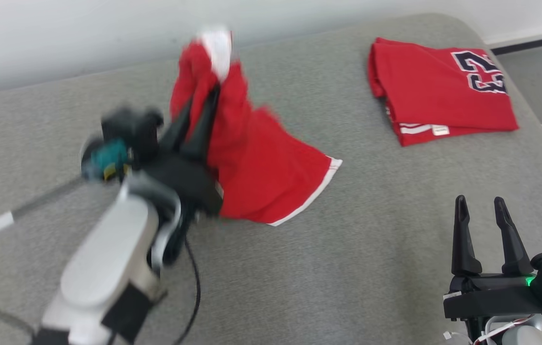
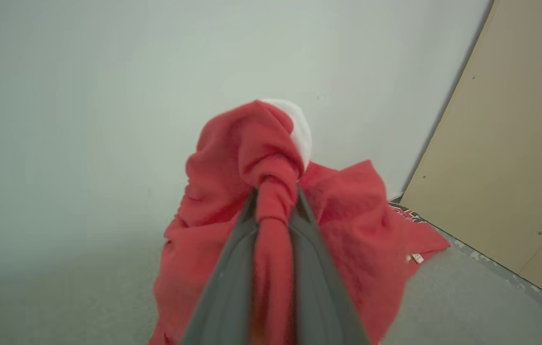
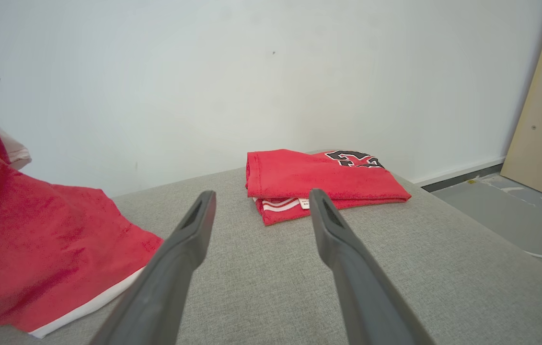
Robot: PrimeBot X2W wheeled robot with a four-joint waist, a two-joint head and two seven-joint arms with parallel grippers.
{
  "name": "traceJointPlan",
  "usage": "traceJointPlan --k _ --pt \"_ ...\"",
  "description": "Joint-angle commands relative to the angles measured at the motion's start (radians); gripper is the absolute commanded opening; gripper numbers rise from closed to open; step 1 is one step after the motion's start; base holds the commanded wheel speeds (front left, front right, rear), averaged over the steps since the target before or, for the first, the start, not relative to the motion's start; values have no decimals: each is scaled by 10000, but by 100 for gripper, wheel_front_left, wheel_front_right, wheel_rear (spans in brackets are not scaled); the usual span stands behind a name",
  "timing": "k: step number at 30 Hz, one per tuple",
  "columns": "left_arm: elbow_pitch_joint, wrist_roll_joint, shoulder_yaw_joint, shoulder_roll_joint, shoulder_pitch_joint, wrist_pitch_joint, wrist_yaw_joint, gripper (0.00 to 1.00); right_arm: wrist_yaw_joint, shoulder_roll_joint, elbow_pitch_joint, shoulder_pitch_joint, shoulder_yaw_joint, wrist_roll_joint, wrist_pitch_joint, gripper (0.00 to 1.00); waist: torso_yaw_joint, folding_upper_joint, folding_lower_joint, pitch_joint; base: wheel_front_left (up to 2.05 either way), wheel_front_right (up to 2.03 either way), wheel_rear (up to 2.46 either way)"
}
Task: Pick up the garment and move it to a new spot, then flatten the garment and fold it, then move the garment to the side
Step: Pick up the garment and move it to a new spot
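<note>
Garment [image 1: 261, 167] lifted yet?
– Partly. The left gripper [image 1: 202, 98] has its jaws clamped on a bunched red fold; the hem seems to trail on the grey surface [image 1: 347, 263], though the head view is blurred.
– The right gripper [image 1: 479, 201]?
– Jaws apart, holding nothing. I judge this the moving step; next, set it down clear of the folded jersey [image 1: 443, 91] and spread it.

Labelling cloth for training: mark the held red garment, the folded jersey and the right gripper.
held red garment [image 1: 271, 177], head view, draped lower panel
folded jersey [image 1: 433, 91], head view, plain red top face
right gripper [image 1: 479, 200], head view, midway between its fingertips
</note>
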Motion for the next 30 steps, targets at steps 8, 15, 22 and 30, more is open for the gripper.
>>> traceJointPlan --k 8,15,22,30 --pt "-234 -314 348 238 2676 -1060 463 0 -27 4 -26 54 28 -271 -3 100 1044 0 -1 -21 0 0 0" --pt "-245 -206 592 187 4329 -1304 555 13 -27 4 85 128 57 -422 -3 100 1520 0 -1 -179 0 0 0" --pt "-950 442 1261 112 4800 -1319 530 100 -27 5 78 227 133 -538 -3 100 1854 0 -1 -405 0 0 0" --pt "-2249 1585 2855 160 5695 -1317 392 100 -27 3 205 426 256 -694 -4 100 2169 0 -1 -983 0 0 0"
